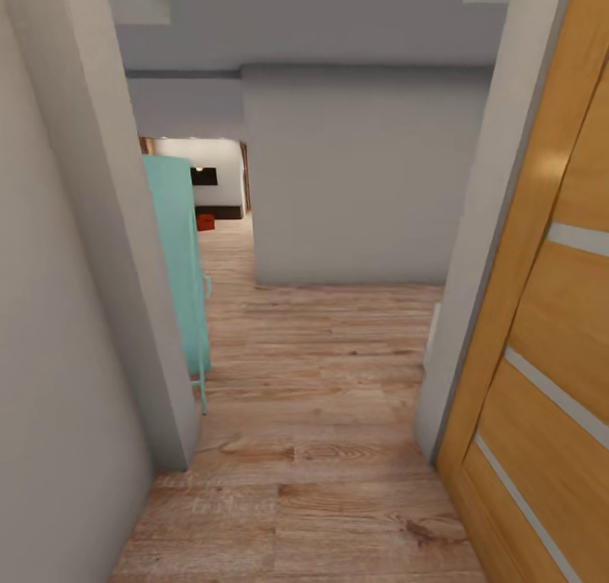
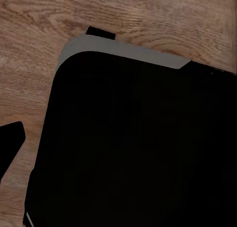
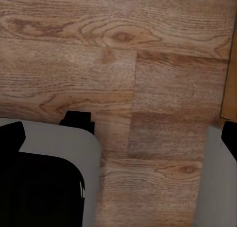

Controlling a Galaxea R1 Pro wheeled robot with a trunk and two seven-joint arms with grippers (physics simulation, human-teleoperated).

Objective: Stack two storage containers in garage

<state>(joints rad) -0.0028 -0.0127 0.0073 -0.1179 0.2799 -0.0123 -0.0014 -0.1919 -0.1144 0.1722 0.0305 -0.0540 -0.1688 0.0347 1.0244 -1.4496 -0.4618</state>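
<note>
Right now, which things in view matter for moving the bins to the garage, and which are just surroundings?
Part of the job:
- small red container, far down the hall on the wood floor
- orange door with glass slits, close at the right

Just surroundings:
- teal cabinet by the left wall
- grey wall ahead
- black screen in the far room

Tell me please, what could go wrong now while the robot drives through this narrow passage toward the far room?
1. The orange door stands open close on the right; the base may scrape it or the grey wall corner on the left.
2. The turquoise cabinet juts into the hallway ahead and could be clipped.
3. The small red container is far off, so lining up on it may be imprecise.
</note>
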